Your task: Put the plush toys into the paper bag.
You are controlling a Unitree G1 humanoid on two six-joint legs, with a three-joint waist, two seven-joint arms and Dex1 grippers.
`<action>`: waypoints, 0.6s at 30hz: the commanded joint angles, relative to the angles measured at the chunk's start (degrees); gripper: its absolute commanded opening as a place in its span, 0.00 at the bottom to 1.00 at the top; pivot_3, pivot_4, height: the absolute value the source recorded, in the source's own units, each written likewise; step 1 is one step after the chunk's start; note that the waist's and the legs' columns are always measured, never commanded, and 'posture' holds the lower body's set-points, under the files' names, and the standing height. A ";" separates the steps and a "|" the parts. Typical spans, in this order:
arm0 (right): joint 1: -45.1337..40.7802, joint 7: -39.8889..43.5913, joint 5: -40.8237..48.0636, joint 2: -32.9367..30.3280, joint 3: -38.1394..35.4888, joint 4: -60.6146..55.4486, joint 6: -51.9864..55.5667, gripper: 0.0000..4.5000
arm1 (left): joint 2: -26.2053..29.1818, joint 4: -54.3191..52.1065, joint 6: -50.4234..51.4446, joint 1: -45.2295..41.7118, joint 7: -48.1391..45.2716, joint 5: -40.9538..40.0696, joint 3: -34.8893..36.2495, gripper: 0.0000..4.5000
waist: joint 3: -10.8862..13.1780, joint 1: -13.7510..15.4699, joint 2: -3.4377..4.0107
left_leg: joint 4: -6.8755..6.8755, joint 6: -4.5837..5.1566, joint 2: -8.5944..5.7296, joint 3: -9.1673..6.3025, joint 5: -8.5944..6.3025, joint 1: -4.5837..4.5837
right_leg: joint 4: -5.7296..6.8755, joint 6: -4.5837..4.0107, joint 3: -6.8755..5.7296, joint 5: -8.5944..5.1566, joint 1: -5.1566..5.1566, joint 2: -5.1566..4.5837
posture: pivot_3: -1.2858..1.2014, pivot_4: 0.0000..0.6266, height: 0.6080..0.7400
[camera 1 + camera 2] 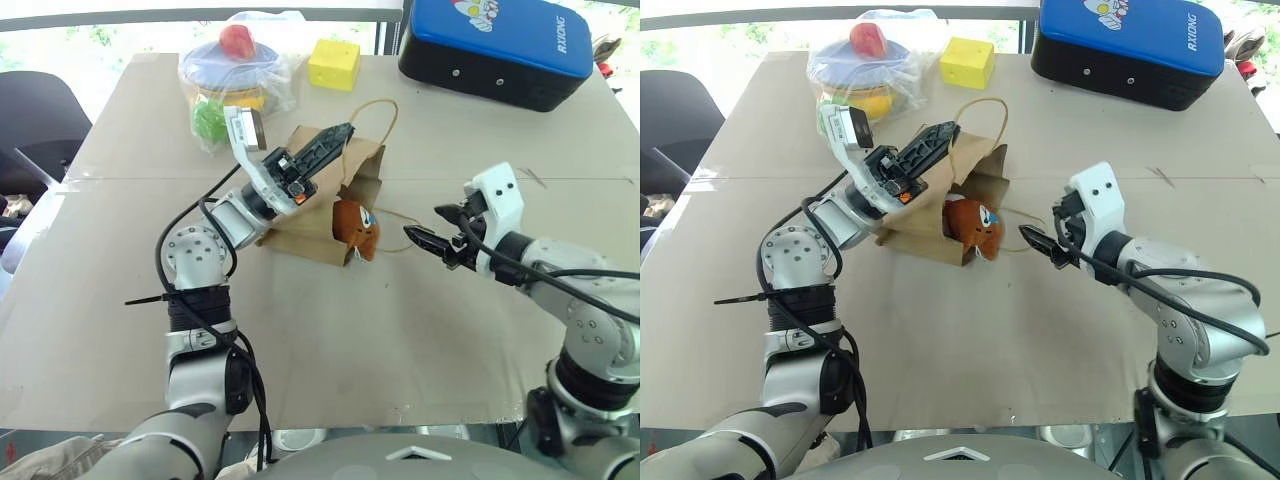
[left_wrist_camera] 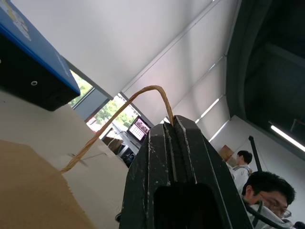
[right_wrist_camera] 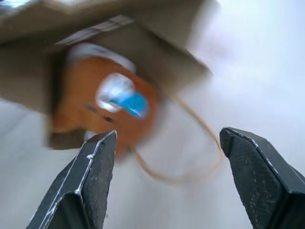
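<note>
On the tan table (image 1: 330, 350) nearest me, my right gripper (image 1: 428, 236) hangs with its two black fingers spread apart, holding nothing, pointed toward the brown plush toy (image 1: 356, 226) just beside it. That toy, with its light-blue patch, sits in the mouth of the paper bag (image 1: 318, 205), which lies on its side; one loop handle (image 1: 398, 236) trails on the table toward my right gripper. My left gripper (image 1: 336, 136) is clamped on the bag's other handle (image 1: 375, 112), lifting it above the bag. Farther back stand a yellow cube (image 1: 334, 63), a clear plastic bag of toys (image 1: 240, 70) and a blue case (image 1: 500, 45).
</note>
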 commanded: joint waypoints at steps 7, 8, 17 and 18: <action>1.04 -8.40 -4.09 7.42 -1.25 11.08 -4.24 0.75 | 1.00 -1.41 -1.20 -1.75 -0.66 -0.79 1.24 0.00 | 0.01 -0.20 0.02 | -0.01 0.01 -0.07 0.01 0.00 0.01 | 0.00 0.00 0.02 0.00 -0.01 0.21 | 0.52 0.24 1.00; 1.01 -8.52 -4.01 7.86 -0.88 12.23 -5.24 0.70 | 1.02 -1.65 -1.24 -1.60 -0.56 -0.83 1.31 0.00 | 0.01 -0.22 0.03 | -0.02 0.01 -0.07 0.01 0.00 0.00 | 0.00 0.00 0.02 0.00 -0.01 0.22 | 0.52 0.24 1.00; 0.76 -5.49 1.01 10.21 -0.10 16.88 -13.10 0.01 | 0.74 -3.42 -1.72 -0.11 0.39 -1.04 1.55 0.00 | 0.01 -0.33 0.03 | -0.04 0.03 -0.03 -0.01 -0.02 0.01 | -0.01 0.00 0.06 -0.01 -0.02 0.31 | 0.52 0.24 1.00; 0.52 -5.08 1.75 10.27 -0.07 17.10 -13.15 0.01 | 0.58 -3.71 -1.72 0.14 0.61 -1.15 1.56 0.00 | 0.01 -0.32 0.03 | -0.04 0.03 -0.03 -0.01 -0.02 0.01 | -0.01 0.00 0.06 -0.01 -0.02 0.31 | 0.52 0.24 1.00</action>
